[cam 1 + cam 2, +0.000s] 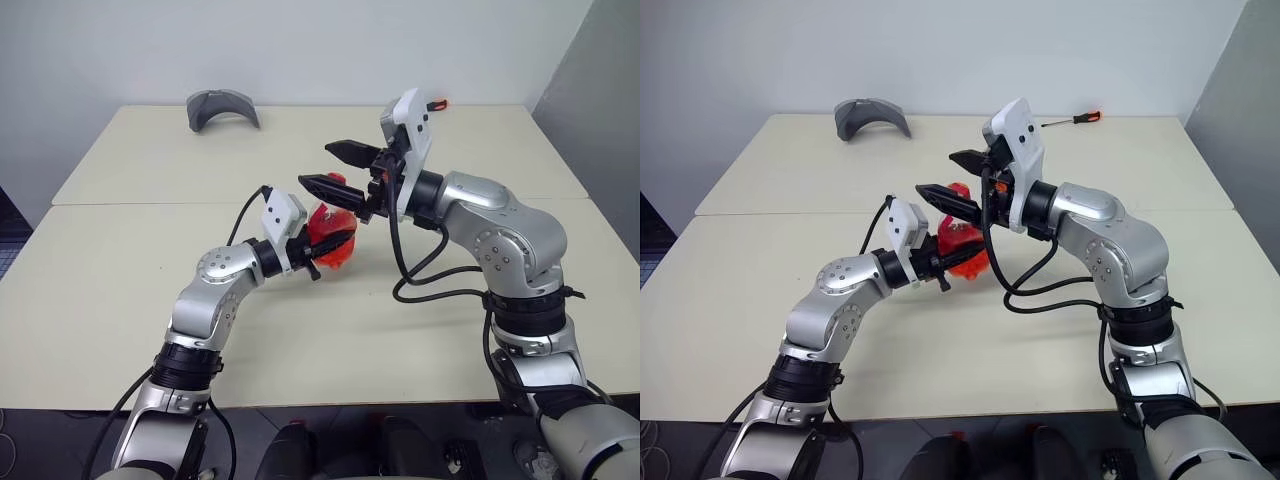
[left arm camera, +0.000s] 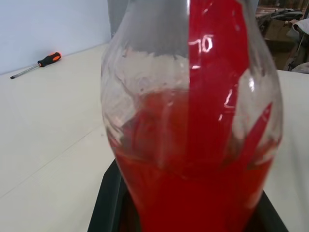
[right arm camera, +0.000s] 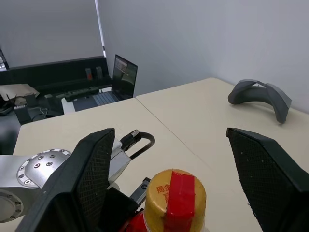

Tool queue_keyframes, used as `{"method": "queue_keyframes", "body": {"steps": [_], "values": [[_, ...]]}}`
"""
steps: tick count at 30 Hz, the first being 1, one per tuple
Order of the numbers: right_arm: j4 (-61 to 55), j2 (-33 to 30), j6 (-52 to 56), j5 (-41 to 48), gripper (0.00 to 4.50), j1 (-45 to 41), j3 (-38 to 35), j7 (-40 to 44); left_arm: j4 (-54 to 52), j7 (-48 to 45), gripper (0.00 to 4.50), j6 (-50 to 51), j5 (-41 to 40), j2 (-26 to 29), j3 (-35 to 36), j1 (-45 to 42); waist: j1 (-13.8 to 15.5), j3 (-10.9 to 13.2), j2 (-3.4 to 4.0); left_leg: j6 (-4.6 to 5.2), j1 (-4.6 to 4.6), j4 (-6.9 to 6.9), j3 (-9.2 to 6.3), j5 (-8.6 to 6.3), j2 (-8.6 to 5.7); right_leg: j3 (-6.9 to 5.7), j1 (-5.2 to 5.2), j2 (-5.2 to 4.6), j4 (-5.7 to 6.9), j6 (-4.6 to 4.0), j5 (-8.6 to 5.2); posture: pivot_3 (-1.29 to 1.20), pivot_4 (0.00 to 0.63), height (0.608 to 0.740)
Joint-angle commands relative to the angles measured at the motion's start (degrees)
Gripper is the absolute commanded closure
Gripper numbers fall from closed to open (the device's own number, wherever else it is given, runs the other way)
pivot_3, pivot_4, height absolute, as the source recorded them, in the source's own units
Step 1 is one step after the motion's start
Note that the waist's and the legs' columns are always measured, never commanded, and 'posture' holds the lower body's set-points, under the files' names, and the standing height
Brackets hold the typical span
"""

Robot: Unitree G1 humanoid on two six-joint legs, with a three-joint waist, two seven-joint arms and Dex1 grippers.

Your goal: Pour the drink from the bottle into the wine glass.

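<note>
red drink (image 2: 203,193), yellow-and-red cap (image 3: 175,199), black pincers

bottle (image 2: 193,125): clear, bulbous, upright | cap (image 3: 175,195): yellow-red, on | drink (image 2: 203,193): red, part-full

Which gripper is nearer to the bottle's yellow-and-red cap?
Right. The right gripper stands open with a finger on each side of the cap, not touching it. The left gripper is shut on the bottle lower down, around its body.

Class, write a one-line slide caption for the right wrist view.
Open right gripper poised around the capped bottle held by the left gripper.
</note>
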Motion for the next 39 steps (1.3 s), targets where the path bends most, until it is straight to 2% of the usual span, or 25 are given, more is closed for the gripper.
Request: {"method": "queue_keyframes", "body": {"steps": [1,12,16,19,20,26,31,34,39], "values": [[-1.25,-0.33,-0.59,0.8,0.58,-0.14,-0.01,0.91,-1.04,0.39,3.46,-1.36,0.08,-0.18,1.49,-2.13,0.0,0.0,0.0,0.0,0.0,0.0,0.0,0.0,0.0,0.0,0.0,0.0,0.0,0.0,0.0,0.0,0.15,0.74],[0.03,0.3,-1.42,0.5,0.58,-0.12,0.04,1.17,0.4,0.7,3.46,-1.95,0.31,-0.77,1.46,-3.65,-0.01,0.0,0.0,0.0,0.0,0.0,0.0,0.0,0.0,0.0,-0.01,0.0,0.0,0.0,0.0,0.0,0.15,0.74],[0.05,1.41,-0.54,1.68,1.82,-0.54,-1.42,-0.01,-0.41,0.72,3.46,-1.79,0.17,-0.76,1.3,-3.0,0.0,0.0,0.0,-0.01,-0.02,0.0,0.0,0.01,0.0,0.0,-0.02,0.0,0.0,0.0,0.0,0.0,0.15,0.74],[-0.1,1.73,-0.1,2.0,2.98,-0.54,-1.95,-0.39,-1.1,0.73,3.47,-1.71,0.02,-0.73,1.14,-2.38,0.0,0.0,0.0,-0.01,-0.02,0.0,0.0,0.01,0.0,0.0,-0.02,0.0,0.0,0.0,0.0,0.0,0.15,0.74],[-0.13,2.01,0.1,2.25,3.24,-0.52,-2.25,-0.62,-1.27,0.73,3.47,-1.66,-0.02,-0.75,1.1,-2.26,-0.02,0.0,0.0,-0.01,-0.02,0.0,0.0,0.01,0.0,0.01,-0.02,0.0,0.0,0.0,0.0,0.0,0.15,0.74],[-1.57,2.46,0.83,2.77,3.23,-0.03,-2.04,-0.52,-3.84,0.87,3.47,-0.81,-0.57,-0.45,0.95,-0.69,-0.03,0.0,0.0,-0.01,-0.03,-0.01,0.01,0.01,0.0,0.02,-0.06,0.0,0.02,0.0,0.0,0.0,0.15,0.74],[-1.53,0.8,-1.35,3.85,3.23,-0.56,-0.26,6.44,-10.25,-0.61,3.47,2.65,-3.15,1.42,1.21,2.14,-0.09,0.0,0.01,0.0,-0.04,-0.02,0.01,0.0,0.0,0.02,-0.07,0.0,0.01,0.0,0.0,0.0,0.15,0.74],[2.73,-3.11,-3.32,6.78,3.23,-2.74,1.88,21.58,-23.41,-3.82,3.48,7.94,-9.24,7.07,2.75,9.45,-0.41,0.02,0.03,0.01,-0.06,-0.04,0.03,-0.01,0.0,0.06,-0.1,0.0,-0.01,0.0,0.0,0.0,0.15,0.74],[9.44,-6.31,-8.71,5.47,3.23,-6.0,6.01,35.93,-34.91,-4.89,3.48,12.47,-16.41,13.62,7.13,16.93,-0.49,0.05,0.07,0.04,-0.04,-0.06,0.01,-0.02,0.01,0.04,-0.09,0.0,-0.02,-0.01,0.0,0.0,0.15,0.74]]}}
